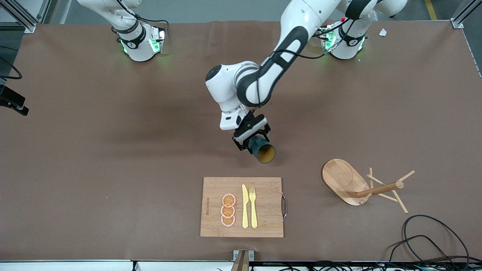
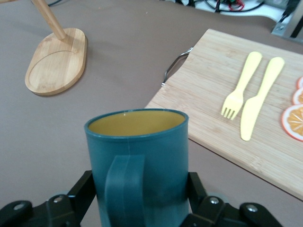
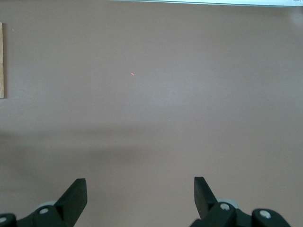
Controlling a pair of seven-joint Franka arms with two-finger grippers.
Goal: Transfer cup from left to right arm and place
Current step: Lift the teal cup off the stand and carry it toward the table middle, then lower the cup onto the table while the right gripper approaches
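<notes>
Gripping the cup (image 1: 262, 150) by its base, the left pincer (image 1: 251, 140) holds it over mid-worktop (image 1: 113, 124), mouth tilted toward the front camera; right pincer (image 3: 140, 196) waits wide apart.

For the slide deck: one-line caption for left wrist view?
Left gripper holding teal cup, above table near cutting board.

One cup (image 1: 262, 149), three orange slices (image 1: 228, 210)
</notes>
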